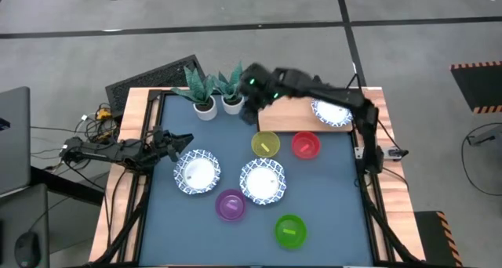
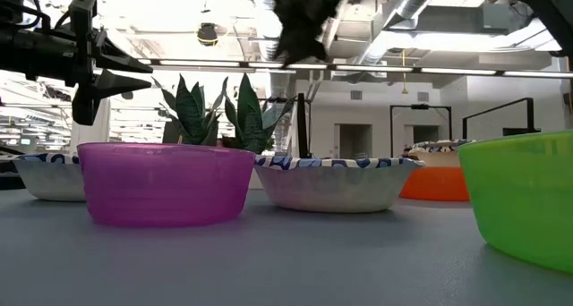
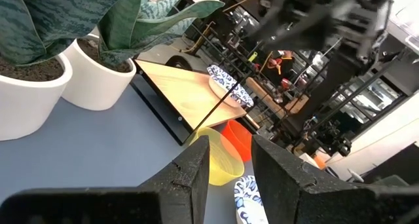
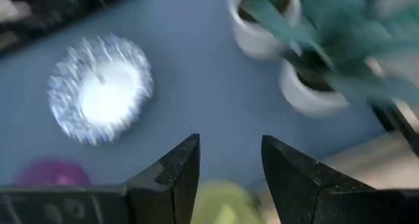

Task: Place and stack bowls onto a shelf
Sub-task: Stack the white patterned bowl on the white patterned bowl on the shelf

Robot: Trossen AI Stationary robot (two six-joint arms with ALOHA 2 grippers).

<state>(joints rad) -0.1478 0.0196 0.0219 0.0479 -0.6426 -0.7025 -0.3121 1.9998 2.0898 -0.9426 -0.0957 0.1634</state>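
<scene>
Blur smears the right wrist view, where the right claw (image 4: 229, 168) hangs released and empty over the bench (image 1: 329, 197), near the plant pots (image 1: 218, 104). Left claw (image 1: 182, 141), released, waits at the left edge. One patterned bowl (image 1: 332, 113) sits on the shelf (image 1: 286, 121) by the far right corner. No writing is legible.

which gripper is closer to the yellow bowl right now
The right. The right gripper hangs open above the table by the plant pots, just behind the yellow bowl. The left gripper, also open, sits at the table's left edge, beyond a white bowl.
</scene>
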